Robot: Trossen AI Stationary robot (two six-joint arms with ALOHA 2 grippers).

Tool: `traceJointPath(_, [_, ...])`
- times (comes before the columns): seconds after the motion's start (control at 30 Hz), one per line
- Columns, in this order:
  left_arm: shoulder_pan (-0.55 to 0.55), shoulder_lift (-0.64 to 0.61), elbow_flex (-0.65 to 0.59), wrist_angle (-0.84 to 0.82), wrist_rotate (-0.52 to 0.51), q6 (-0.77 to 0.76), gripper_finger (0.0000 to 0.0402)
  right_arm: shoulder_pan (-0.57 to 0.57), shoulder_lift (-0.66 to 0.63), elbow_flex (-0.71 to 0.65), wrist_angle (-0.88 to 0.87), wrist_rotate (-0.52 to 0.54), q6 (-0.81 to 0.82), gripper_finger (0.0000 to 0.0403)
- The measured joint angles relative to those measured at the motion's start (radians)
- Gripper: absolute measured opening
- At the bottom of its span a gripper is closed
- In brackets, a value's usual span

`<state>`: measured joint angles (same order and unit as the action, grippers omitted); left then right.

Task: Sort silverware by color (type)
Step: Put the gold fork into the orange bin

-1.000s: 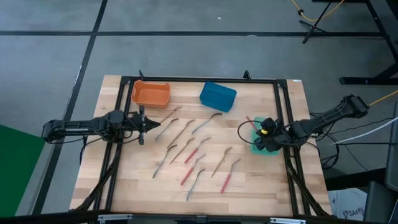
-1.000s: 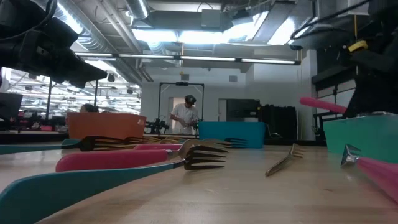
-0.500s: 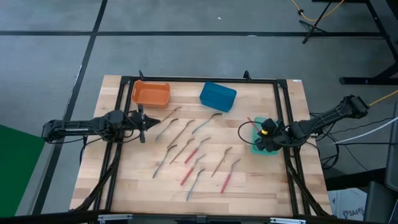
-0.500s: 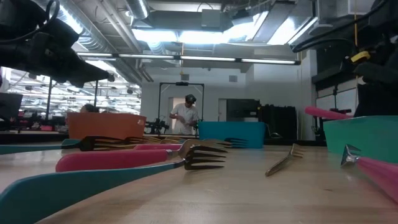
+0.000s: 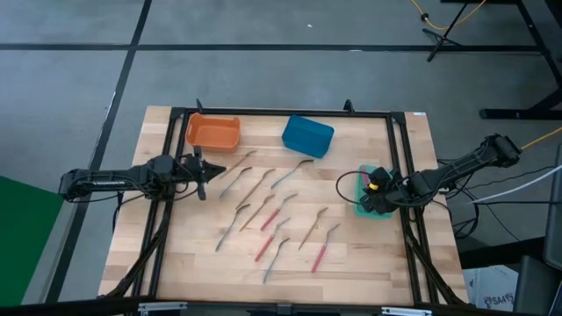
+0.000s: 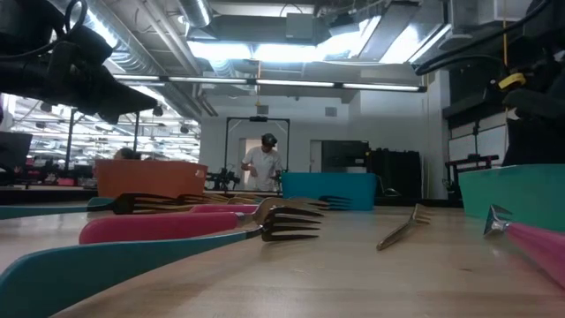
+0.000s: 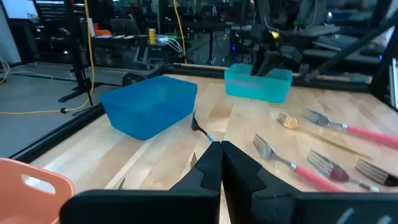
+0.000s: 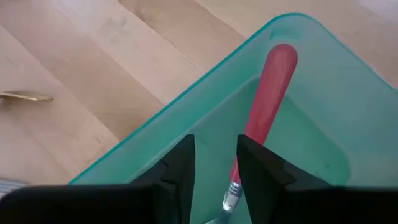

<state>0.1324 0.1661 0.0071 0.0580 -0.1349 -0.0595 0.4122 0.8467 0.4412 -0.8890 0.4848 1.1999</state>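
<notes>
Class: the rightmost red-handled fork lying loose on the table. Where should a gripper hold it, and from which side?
Hold the red-handled fork at mid-handle, coming straight down from above with fingers across its width. It lies flat on the table, its handle looks straight, and its neighbours lie apart.

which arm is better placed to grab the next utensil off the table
Left, probably. The left gripper hovers beside the loose utensils, fingers together. The right gripper is over the green bin, where a red-handled utensil lies.

The left hand (image 5: pixel 201 173) hovers well above the table with fingers pressed together; the right hand (image 5: pixel 376 195) points down, fingers slightly parted.
</notes>
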Motion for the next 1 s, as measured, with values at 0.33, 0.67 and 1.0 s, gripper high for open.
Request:
traceJointPath(0.33, [0.0,0.0,0.0,0.227,-0.01,-0.044,0.0061,0.0,0.0,0.0,0.001,-0.052,0.0,0.0112])
traceJointPath(0.67, [-0.015,0.14,0.106,0.294,-0.014,-0.044,0.0109,0.0,0.0,0.0,0.0,-0.052,0.0,0.0113])
traceJointPath(1.0, [-0.015,0.544,0.424,0.105,-0.091,-0.154,0.011,0.0,0.0,0.0,0.0,-0.059,0.0,0.0113])
